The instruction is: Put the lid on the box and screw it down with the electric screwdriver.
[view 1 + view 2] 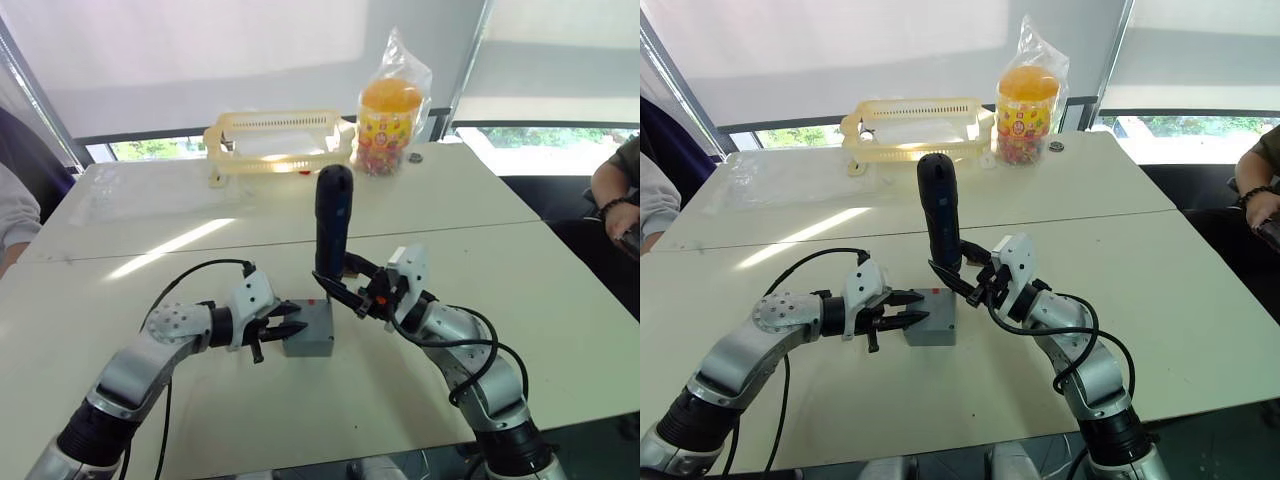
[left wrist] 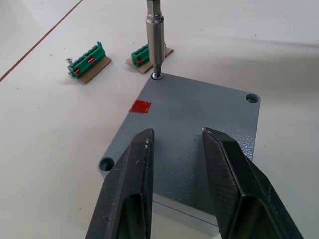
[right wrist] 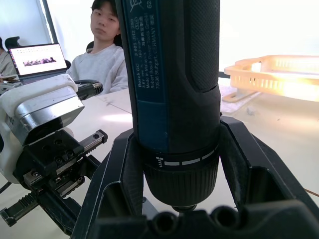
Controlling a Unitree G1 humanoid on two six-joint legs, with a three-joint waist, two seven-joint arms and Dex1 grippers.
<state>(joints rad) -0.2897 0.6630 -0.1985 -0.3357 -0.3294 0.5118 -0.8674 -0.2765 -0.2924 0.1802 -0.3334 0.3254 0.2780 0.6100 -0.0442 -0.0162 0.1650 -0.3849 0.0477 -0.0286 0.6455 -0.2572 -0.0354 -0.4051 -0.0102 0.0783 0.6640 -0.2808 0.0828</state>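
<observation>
The grey-blue lid [image 2: 199, 114], marked with a small red square, lies flat on the box [image 1: 309, 345] near the table's front. My left gripper [image 2: 178, 133] is open, its two black fingers spread just over the lid's top on the box's left side. The electric screwdriver [image 1: 333, 225] stands upright, and my right gripper [image 1: 338, 281] is shut on its lower body. Its metal bit [image 2: 155, 35] sits in the screw hole at the lid's far corner. The box's inside is hidden by the lid.
Two small green blocks [image 2: 89, 62] lie on the table just beyond the box. A yellow plastic basket [image 1: 280, 140] and a bagged candy jar [image 1: 388, 115] stand at the table's back. People sit at the left [image 1: 15, 215] and right [image 1: 615, 190] edges.
</observation>
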